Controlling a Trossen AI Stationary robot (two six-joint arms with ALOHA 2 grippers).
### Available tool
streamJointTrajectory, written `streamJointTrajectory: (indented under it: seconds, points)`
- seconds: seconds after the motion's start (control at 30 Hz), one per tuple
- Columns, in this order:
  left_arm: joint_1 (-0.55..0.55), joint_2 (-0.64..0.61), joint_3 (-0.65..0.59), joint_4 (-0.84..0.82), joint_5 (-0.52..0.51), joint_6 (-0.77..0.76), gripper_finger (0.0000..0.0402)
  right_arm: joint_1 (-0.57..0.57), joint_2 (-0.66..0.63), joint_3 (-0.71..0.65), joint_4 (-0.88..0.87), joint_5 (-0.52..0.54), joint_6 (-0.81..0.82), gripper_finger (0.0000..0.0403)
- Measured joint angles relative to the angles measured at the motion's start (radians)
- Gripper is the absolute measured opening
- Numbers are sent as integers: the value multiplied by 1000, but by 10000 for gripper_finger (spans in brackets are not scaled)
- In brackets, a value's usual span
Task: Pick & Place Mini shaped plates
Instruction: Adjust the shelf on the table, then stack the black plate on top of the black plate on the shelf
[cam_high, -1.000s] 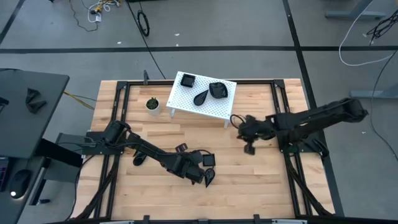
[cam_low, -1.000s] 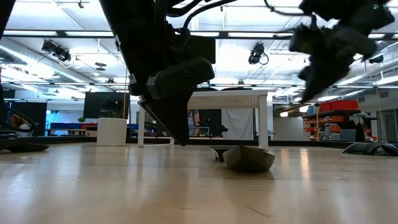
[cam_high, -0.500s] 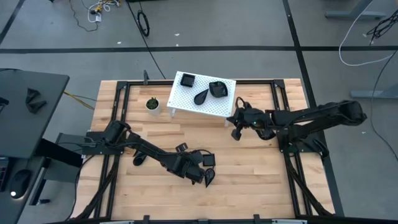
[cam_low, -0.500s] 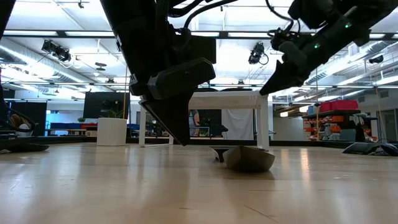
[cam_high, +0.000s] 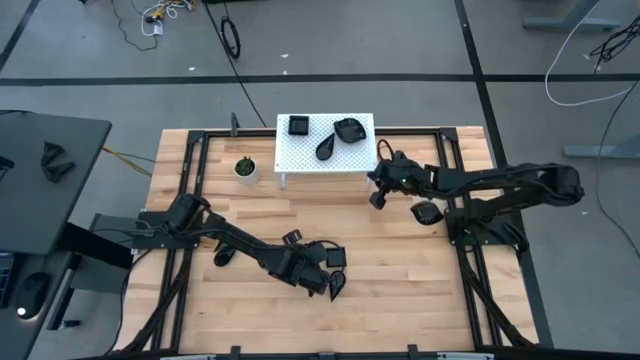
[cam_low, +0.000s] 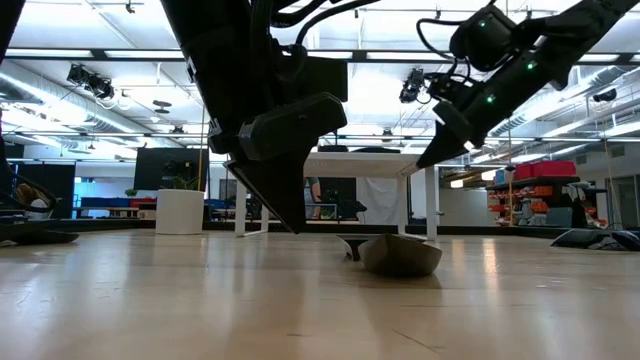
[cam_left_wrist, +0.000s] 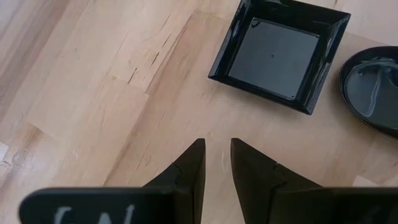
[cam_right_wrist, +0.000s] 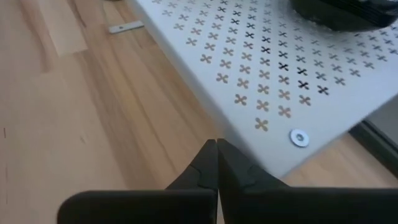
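Observation:
Three glossy black mini plates sit on the white perforated stand (cam_high: 325, 142): a square one (cam_high: 299, 126), a teardrop (cam_high: 325, 150) and a rounded one (cam_high: 348, 130). More plates lie on the wood. A square plate (cam_left_wrist: 277, 53) and a rounded one (cam_left_wrist: 373, 87) are just ahead of my left gripper (cam_left_wrist: 216, 146), which hovers low and narrowly open near the table's middle (cam_high: 328, 276). The low view shows a plate (cam_low: 400, 255) resting on its underside. My right gripper (cam_right_wrist: 216, 142) is shut at the stand's near right corner (cam_high: 377, 195). My right gripper has its shut fingertips (cam_right_wrist: 208, 155) against the edge of the stand's top (cam_right_wrist: 249, 146), close to the near right corner with its screw. It comes in slanting from the table's right and near side, pointing down. The stand rests on its legs on the table.
A small white pot with a green plant (cam_high: 245, 167) stands left of the stand. Other dark plates (cam_high: 425, 212) lie by the left arm (cam_high: 222, 257) and under the right arm. A black frame (cam_high: 190, 150) runs round the table. Bare wood lies between stand and left gripper.
My right gripper swung toward the table's left and far edge, reaching the stand's near right corner. The stand, earlier skewed, slid toward the far side and turned until square with the table, its three plates riding along. The left arm kept still.

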Motion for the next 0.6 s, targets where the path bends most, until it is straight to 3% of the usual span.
streamJointTrajectory:
  seconds: [0.33,0.47,0.6]
  points:
    - [0,0,0,0,0,-1,80,41,3,2,-20,-36,20,0]
    - [0,0,0,-1,0,-2,80,123,-10,2,-162,-107,159,0]
    - [-1,0,0,0,0,-3,80,231,-19,40,-486,-229,392,0]
